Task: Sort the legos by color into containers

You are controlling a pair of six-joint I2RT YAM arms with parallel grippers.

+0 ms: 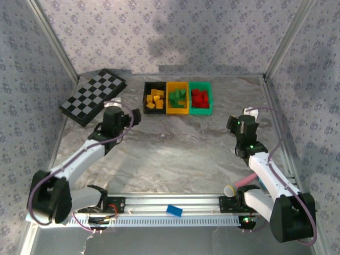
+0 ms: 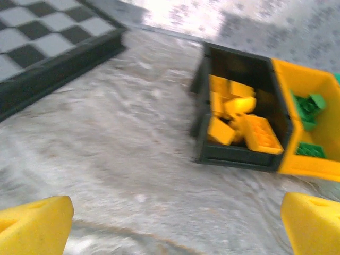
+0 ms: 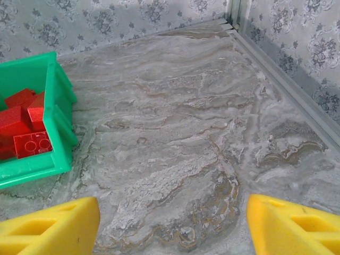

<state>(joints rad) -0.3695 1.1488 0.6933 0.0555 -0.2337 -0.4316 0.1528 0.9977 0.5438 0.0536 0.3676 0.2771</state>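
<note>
Legos are sitting in the bins: yellow legos point(image 1: 154, 99) in the black bin point(image 1: 145, 98), green legos point(image 1: 178, 96) in the yellow bin point(image 1: 178, 111) touching it, red legos point(image 1: 200, 98) in the green bin point(image 1: 201, 111) one further along. Left hand point(image 2: 176, 212) hangs near the black bin's front, spread wide, nothing in it. Right hand point(image 3: 173, 212) is out past the green bin, likewise spread and empty. Checkered board point(image 1: 94, 97) lies on the worktop point(image 1: 180, 143) off the black bin's other side.

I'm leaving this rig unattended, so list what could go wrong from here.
The open left gripper hangs close to the black bin; a swing could shove it and spill the piled yellow bricks.
The blue brick lies on the near rail; a retracting arm might knock it off.
</note>
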